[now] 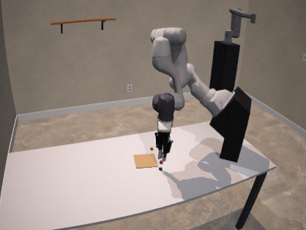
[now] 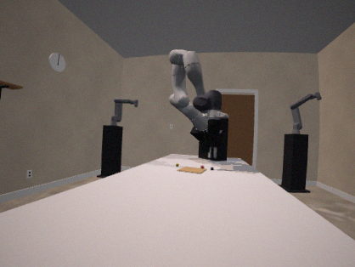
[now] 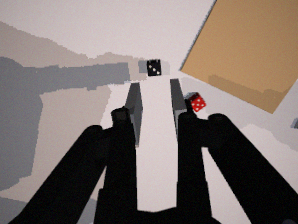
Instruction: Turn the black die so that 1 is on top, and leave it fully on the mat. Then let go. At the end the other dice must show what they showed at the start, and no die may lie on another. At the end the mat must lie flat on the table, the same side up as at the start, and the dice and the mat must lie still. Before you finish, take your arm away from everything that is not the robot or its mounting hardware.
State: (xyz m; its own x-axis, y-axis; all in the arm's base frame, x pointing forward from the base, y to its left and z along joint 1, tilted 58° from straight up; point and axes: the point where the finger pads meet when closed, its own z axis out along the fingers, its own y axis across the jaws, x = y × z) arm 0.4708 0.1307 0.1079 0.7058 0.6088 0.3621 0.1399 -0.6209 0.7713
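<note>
Black die [image 3: 154, 68] sits upper centre of the wrist view, on the white table [image 1: 73, 176], off the mat, just beyond the fingertips and not between them. Its up face shows a diagonal of pips; count unclear. Gripper [image 3: 153, 100] hangs low over the table, fingers narrowed to a slim gap, holding nothing. Red die [image 3: 196, 102] sits right of centre, just beside the right finger, also off the mat. Tan mat [image 3: 250, 45] fills the upper right, flat. Top view: yellow die [image 1: 151, 148] lies above the mat, well apart.
</note>
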